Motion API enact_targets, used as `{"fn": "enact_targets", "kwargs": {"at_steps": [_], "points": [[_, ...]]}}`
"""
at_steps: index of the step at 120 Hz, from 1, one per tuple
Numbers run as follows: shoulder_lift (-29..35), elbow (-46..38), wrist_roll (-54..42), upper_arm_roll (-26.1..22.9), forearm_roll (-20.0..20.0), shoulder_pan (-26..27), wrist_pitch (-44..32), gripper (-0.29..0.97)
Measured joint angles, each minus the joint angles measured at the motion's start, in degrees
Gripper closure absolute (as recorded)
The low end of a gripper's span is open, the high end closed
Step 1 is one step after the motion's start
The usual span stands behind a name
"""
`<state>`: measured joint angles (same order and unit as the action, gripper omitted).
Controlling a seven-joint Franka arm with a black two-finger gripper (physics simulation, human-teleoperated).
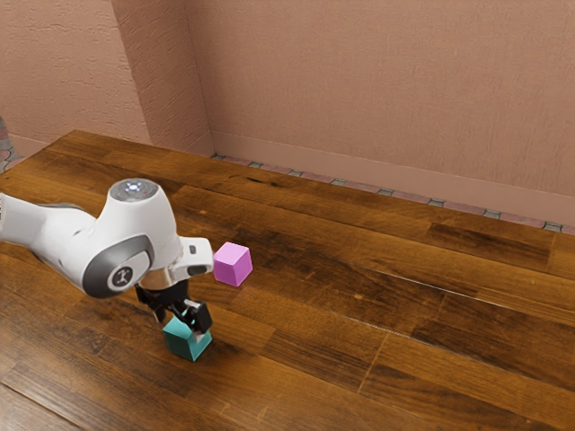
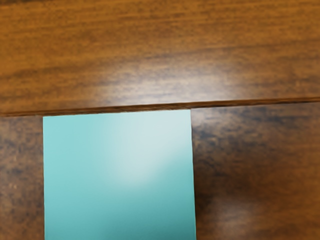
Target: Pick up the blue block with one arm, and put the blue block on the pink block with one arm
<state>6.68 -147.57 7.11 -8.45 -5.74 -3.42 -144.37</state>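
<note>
Item one: dark plank-wood table (image 1: 386,269), carrying two cubes. Item two: the small, matte, teal-toned blue block (image 1: 185,345), which appears to rest on the table directly beneath my claw (image 1: 189,316). In the wrist view its flat top face lies just under the hand, one edge running along a plank seam. Item three: the small, matte pink block (image 1: 233,264), on the table near the blue block but not touching it, lying toward the exterior view's right and farther from that camera. Item four: white seven-joint arm (image 1: 108,247), reaching in from the exterior view's left with the claw pointing down at the blue block's top. Claw state: I cannot tell whether it is spread or pinching the cube, since its black parts overlap the block's upper edge. Governing relation, by my judgement: the cube has no long axis, so the coming move turns on the short carry across to the pink block, lifted high enough to clear its top.
</note>
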Motion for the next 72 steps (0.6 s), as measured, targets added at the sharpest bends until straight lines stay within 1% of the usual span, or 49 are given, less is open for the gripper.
{"fn": "enact_targets", "kwargs": {"at_steps": [26, 49, 72], "points": [[-1.27, 0.38, -1.19, 0.19, -0.2, 0.02, -1.26, 0.0], [-3.4, 1.36, -2.27, 1.42, -0.43, -0.07, -2.28, 0.0], [-5.39, 1.85, -3.09, 1.51, -0.56, -0.28, -4.13, 0.0]]}}
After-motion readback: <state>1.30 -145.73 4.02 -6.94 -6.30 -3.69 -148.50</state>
